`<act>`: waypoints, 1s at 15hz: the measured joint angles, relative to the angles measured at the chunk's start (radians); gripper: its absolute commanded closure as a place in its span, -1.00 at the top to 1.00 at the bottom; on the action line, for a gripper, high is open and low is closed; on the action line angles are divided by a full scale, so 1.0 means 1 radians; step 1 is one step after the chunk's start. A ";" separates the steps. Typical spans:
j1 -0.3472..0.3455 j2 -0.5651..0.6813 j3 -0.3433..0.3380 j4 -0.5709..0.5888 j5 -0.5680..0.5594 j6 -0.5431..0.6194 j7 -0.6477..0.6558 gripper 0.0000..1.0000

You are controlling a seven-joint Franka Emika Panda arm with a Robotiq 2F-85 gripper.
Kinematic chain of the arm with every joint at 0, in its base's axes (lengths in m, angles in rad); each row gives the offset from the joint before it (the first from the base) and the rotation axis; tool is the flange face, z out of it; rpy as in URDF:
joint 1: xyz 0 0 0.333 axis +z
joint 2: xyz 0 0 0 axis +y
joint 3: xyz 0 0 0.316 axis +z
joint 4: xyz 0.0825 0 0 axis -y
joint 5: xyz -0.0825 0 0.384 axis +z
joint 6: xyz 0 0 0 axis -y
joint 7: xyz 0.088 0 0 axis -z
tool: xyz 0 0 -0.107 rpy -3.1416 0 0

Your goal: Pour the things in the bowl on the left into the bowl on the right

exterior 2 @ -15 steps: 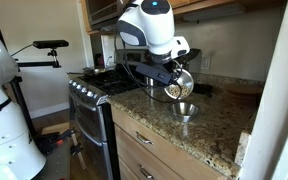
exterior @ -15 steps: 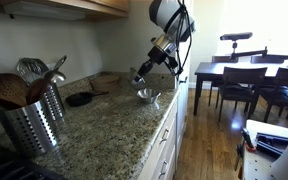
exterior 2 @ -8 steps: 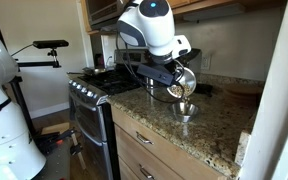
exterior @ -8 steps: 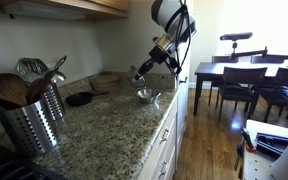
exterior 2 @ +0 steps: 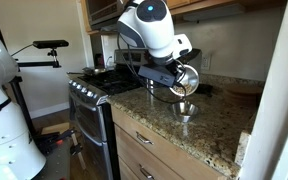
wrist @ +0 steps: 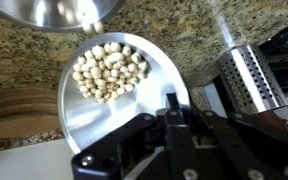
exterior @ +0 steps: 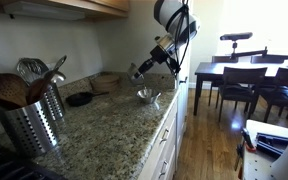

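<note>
My gripper (wrist: 174, 105) is shut on the rim of a shiny metal bowl (wrist: 79, 115) that holds several small beige round pieces (wrist: 109, 70). The held bowl is tilted in the air above the granite counter in both exterior views (exterior: 141, 71) (exterior 2: 184, 79). The pieces lie towards its lower side. A second metal bowl stands on the counter just below it (exterior: 148, 97) (exterior 2: 185, 110). Its rim shows at the top of the wrist view (wrist: 59, 10). The gripper (exterior: 149, 62) (exterior 2: 170, 76) comes in from the side.
A perforated metal utensil holder (exterior: 34, 120) (wrist: 254, 75) with wooden spoons stands on the counter. A dark pan (exterior: 79, 98) and a wooden bowl (exterior: 106, 78) sit near the wall. A stove (exterior 2: 94, 85) adjoins the counter. The counter's front edge (exterior: 164, 125) is close to the bowls.
The gripper has risen slightly with the held bowl, which tilts a little more over the bowl on the counter.
</note>
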 measured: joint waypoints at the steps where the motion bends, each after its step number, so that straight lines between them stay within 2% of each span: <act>1: 0.000 0.000 -0.001 -0.001 0.012 0.000 -0.009 -0.85; 15: 0.000 -0.021 0.001 -0.063 0.174 0.000 -0.142 -0.86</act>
